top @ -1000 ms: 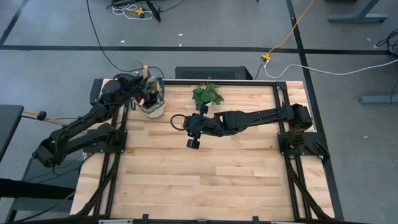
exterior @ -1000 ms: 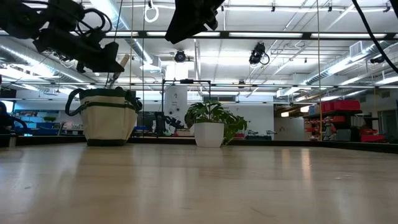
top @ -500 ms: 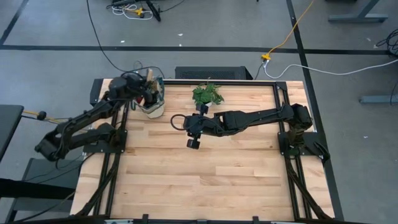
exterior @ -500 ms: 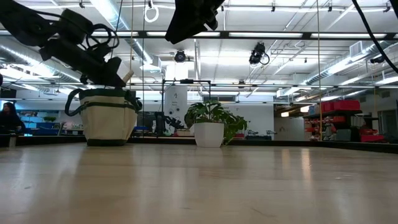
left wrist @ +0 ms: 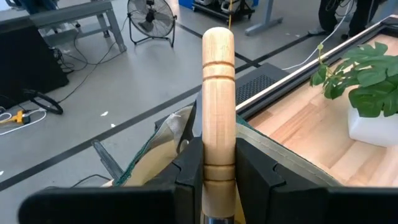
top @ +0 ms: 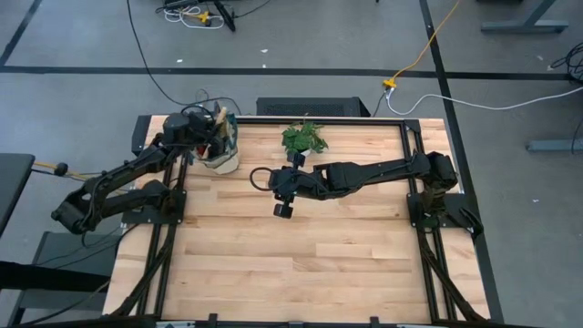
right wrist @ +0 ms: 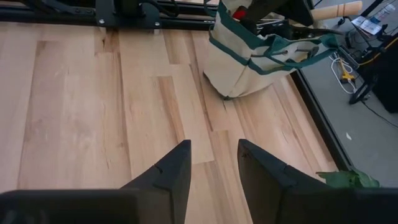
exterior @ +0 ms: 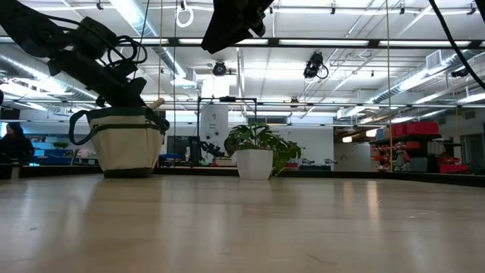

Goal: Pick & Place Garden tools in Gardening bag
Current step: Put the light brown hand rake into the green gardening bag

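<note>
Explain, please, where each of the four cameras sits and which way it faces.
High: overhead, straight down; both arms, gardening bag.
Low: tabletop height, facing the room; left gripper over the bag.
Left wrist: past its fingers, clamped on a wooden-handled tool.
Right wrist: down at the table, open fingers.
All four show the bag.

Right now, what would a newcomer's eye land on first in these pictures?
The left tool shut on a wooden handle, over the gardening bag at the table's far left corner. Next, the potted plant beside it, and the right tool, open, hanging over the bare tabletop.
</note>
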